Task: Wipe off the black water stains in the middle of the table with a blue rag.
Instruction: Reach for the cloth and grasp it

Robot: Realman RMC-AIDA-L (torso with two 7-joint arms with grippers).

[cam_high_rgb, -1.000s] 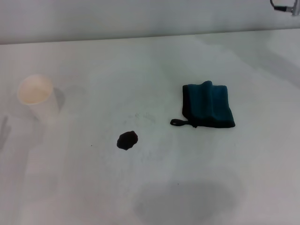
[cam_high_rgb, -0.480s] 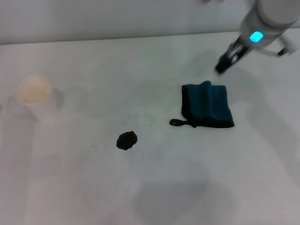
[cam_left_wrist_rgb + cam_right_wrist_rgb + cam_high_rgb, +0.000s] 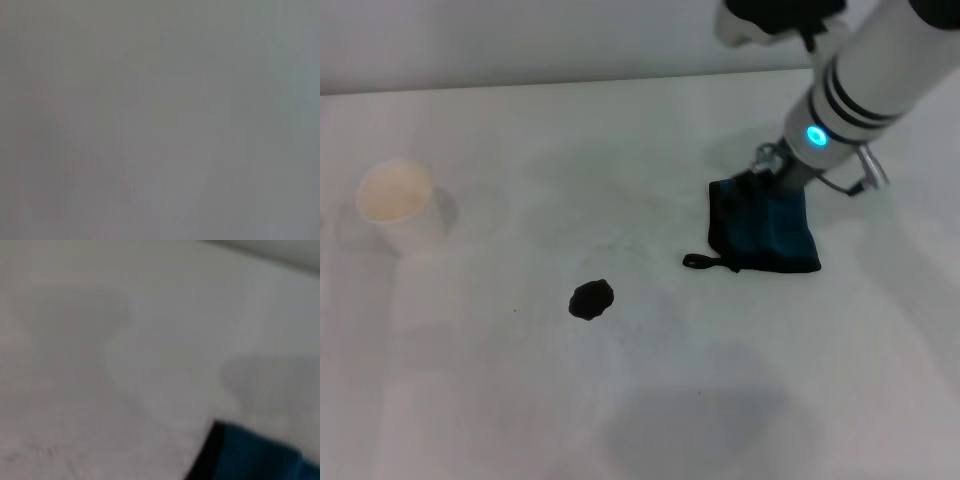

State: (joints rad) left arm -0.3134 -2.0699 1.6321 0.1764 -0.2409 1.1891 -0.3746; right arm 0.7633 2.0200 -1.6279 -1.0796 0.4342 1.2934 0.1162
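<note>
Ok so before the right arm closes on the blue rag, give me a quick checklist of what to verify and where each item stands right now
1. Right gripper over the blue rag: ok, it sits at the rag's far edge.
2. Fingers open enough to take the cloth: cannot tell, they are too dark against the rag.
3. Rag lying free on the table: ok, nothing on it, and its black loop points toward the stain.
4. Black water stains untouched and uncovered: ok, apart from the rag.
5. Path from rag to stain: ok, bare tabletop between; the paper cup stands well off to the left.
6. Left gripper out of the way: ok, not in the head view.
</note>
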